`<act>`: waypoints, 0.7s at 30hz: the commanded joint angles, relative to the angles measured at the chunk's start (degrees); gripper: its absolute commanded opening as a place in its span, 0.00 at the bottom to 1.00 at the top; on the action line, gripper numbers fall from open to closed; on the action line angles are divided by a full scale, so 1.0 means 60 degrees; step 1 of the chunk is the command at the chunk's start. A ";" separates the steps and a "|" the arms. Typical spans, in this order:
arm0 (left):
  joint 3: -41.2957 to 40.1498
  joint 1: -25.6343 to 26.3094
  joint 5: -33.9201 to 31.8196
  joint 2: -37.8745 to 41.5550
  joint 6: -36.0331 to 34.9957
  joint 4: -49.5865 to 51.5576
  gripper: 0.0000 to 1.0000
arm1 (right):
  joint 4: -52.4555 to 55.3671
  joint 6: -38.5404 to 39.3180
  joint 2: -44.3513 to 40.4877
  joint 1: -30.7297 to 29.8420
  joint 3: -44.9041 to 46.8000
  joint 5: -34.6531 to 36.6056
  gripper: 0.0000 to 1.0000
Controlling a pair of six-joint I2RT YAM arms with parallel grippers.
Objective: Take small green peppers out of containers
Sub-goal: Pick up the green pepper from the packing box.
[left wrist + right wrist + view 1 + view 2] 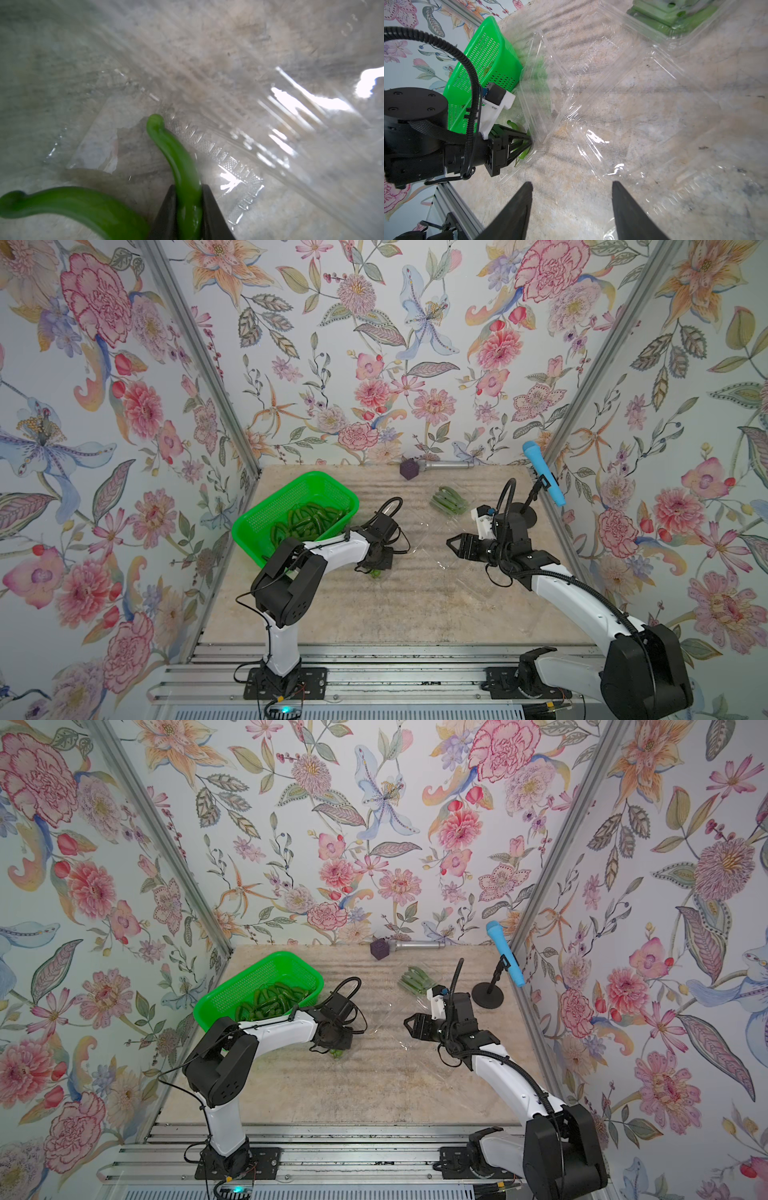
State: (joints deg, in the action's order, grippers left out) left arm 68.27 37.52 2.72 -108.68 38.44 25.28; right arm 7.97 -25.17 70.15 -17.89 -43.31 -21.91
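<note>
Green pepper (176, 153) pinched in the left jaws, just over its open clamshell (234, 164) on the desk (395, 605).
Right jaws gape empty. Glossy and seemingly held near one end, it may slip out, perhaps dragging the neighbouring pepper (79, 201).

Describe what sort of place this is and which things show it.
Probably a staged robot test booth, not a kitchen: floral-papered panels box in a table, two arms bolt to a metal rail, and a blue microphone stands on it.

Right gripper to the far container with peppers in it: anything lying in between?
Yes: an empty open clamshell lies between the right gripper and the full container, right ahead of the open jaws.
</note>
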 commanded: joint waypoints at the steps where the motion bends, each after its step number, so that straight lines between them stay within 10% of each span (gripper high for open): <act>1: -0.0055 0.0024 -0.0275 0.0096 0.0017 0.0276 0.10 | 0.0093 -0.0069 -0.0106 0.0052 0.0051 -0.0068 0.63; 12: 0.0061 -0.0467 -0.0365 0.2858 -0.0415 0.0952 0.00 | 0.0093 0.0098 0.0678 0.0052 -0.1024 -0.0919 0.63; 21: 0.1458 -0.3762 0.0027 0.4472 -0.1786 0.1875 0.03 | -0.0130 -0.0059 0.1696 -0.0163 -0.2200 -0.1167 0.63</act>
State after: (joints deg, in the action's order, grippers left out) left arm 73.34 19.68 2.63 -83.22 32.03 32.73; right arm 8.10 -25.15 78.56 -18.11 -54.08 -27.70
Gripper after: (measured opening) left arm 0.164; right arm 0.629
